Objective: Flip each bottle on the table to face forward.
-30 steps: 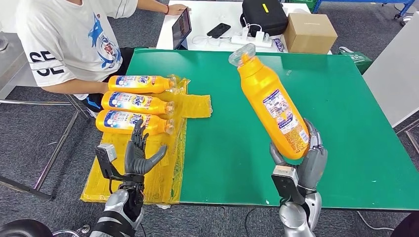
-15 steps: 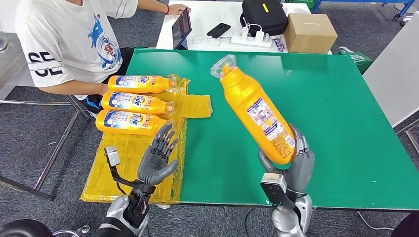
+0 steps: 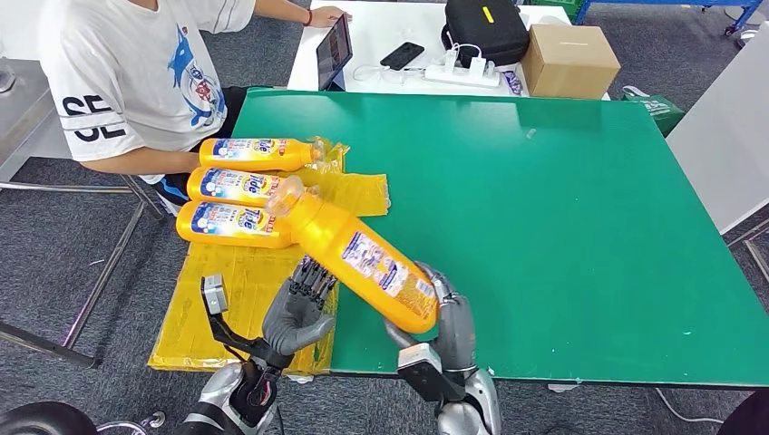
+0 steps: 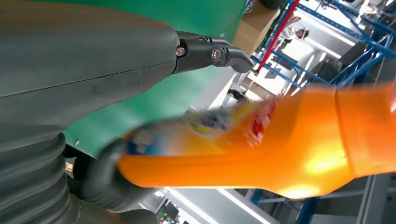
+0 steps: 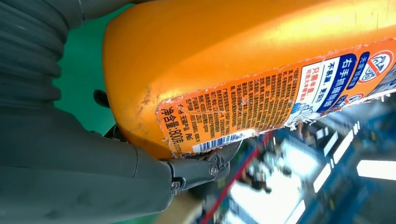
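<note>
My right hand (image 3: 446,319) grips the base of an orange bottle (image 3: 355,258) and holds it in the air, tilted far to the left with its clear cap over the yellow sheet (image 3: 254,299). The bottle's back label with small print faces up (image 5: 261,102). My left hand (image 3: 297,308) is held open just below and left of the bottle, fingers spread, not touching it; the bottle (image 4: 261,140) passes close by it. Three more orange bottles (image 3: 243,187) lie in a row on the yellow sheet with their front labels up.
A person in a white shirt (image 3: 136,72) sits at the table's far left corner, forearm near the bottles. The green table (image 3: 562,199) stretches right. Behind it a white table holds a tablet (image 3: 334,50), phone, black bag (image 3: 484,29) and cardboard box (image 3: 569,59).
My right hand has swung the bottle from nearly upright on the right down and leftward, now tilted over the yellow sheet. My left hand has moved right toward it.
</note>
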Controlling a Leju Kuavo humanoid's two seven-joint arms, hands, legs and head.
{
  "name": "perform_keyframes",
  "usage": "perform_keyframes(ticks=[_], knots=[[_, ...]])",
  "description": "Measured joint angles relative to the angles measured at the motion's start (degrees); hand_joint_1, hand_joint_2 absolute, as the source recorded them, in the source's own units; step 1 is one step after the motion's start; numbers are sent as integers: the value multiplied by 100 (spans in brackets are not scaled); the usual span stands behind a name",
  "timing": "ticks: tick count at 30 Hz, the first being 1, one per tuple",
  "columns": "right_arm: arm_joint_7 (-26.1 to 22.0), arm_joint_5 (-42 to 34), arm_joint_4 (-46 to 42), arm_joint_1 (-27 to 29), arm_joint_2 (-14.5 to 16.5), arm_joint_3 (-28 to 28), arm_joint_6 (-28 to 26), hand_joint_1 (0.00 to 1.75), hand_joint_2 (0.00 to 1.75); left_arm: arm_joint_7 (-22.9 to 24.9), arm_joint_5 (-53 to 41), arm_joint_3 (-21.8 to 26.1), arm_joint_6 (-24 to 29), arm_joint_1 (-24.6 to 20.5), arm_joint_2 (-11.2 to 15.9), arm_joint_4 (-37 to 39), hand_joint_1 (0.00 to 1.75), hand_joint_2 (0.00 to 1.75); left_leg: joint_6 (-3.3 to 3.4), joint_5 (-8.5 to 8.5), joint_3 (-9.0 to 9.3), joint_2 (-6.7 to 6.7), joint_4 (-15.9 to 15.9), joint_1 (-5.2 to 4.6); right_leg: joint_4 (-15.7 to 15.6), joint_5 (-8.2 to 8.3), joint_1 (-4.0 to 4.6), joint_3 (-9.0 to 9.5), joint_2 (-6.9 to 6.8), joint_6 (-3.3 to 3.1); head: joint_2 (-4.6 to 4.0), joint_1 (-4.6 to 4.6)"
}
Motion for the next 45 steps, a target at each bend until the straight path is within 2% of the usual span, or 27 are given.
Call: perform_keyframes(ticks=[10,24,25,28,29,34,45], knots=[[-10,-229,1107,-266,131,899,219,175,175,15,7,-127,5,-11,104,62,0,175,0,0,-1,1,0,0,0,0,0,-3,0,0,0,0],[-11,-440,1794,-541,212,1208,328,175,175,6,109,-118,5,17,212,134,0,175,-1,0,-1,6,0,0,0,0,0,-6,1,-1,0,1],[-11,-452,1834,-554,216,1229,328,175,175,6,114,-117,5,27,218,134,25,175,-1,0,-1,6,0,0,0,0,0,-7,1,-1,0,1],[-9,-492,1940,-585,225,1276,328,175,175,3,112,-116,3,61,230,134,156,175,-1,0,-1,6,0,0,0,0,0,-7,1,-1,0,1],[-9,-509,1974,-596,226,1287,327,175,175,-9,91,-116,2,70,231,134,175,175,-1,0,-1,6,0,0,0,0,0,-7,1,-1,0,1],[-9,-558,2114,-661,230,1334,309,175,175,-167,-221,-125,14,82,233,132,175,175,-1,0,-1,6,0,0,0,0,0,-7,1,-1,0,1],[-8,-460,2267,-757,270,1374,192,173,175,-127,-261,-126,-3,82,237,132,175,175,-1,1,-1,6,0,1,0,0,1,-7,1,-1,0,1]])
